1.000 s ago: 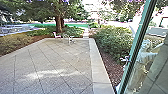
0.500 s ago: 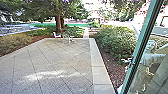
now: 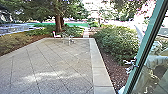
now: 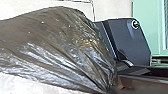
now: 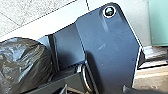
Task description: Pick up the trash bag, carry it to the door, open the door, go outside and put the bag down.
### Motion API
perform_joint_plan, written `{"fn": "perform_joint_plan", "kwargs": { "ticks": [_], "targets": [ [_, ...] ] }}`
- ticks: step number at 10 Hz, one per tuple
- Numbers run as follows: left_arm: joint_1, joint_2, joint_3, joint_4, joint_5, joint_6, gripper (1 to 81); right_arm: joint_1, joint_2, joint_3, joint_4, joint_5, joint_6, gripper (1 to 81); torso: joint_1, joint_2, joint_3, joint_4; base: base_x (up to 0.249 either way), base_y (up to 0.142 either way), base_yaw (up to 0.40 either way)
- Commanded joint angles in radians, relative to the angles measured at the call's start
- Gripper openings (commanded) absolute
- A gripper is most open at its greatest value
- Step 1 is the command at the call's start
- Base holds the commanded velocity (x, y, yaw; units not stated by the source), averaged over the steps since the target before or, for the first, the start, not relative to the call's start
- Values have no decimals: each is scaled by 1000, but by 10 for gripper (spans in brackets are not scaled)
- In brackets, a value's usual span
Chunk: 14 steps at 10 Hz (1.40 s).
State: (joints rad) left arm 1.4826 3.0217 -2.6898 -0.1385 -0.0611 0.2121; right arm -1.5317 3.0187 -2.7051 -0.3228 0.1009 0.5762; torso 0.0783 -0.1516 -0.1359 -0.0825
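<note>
One broad paved terrace [image 3: 55, 65] spreads from ten to twelve o'clock, the robot's heading being twelve, edged by a pale stone border [image 3: 100, 75] towards one o'clock. Beyond it stands a tree [image 3: 58, 23] at eleven, and a leafy bush [image 3: 115, 42] at one. At two o'clock slants a glass door [image 3: 147, 42] in a green frame, with a person [image 3: 156, 61] in pale clothes seen through the glass. A pale chair [image 3: 57, 35] sits just short of twelve, near the terrace's far end. The dark trash bag [image 4: 55, 37] is beside the robot's own plate [image 4: 127, 37], its plastic drawn into tight folds. How far the left gripper or right gripper is open, or what either grips, I cannot tell
</note>
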Motion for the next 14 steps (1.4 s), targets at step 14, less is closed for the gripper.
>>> {"fn": "perform_joint_plan", "kwargs": {
  "ticks": [14],
  "targets": [
    [-43,-3,4,-3,55,6,10,41,-5,2,-2,-47,-1,811,-1,0,0,0,112,0,0]
  ]
}}
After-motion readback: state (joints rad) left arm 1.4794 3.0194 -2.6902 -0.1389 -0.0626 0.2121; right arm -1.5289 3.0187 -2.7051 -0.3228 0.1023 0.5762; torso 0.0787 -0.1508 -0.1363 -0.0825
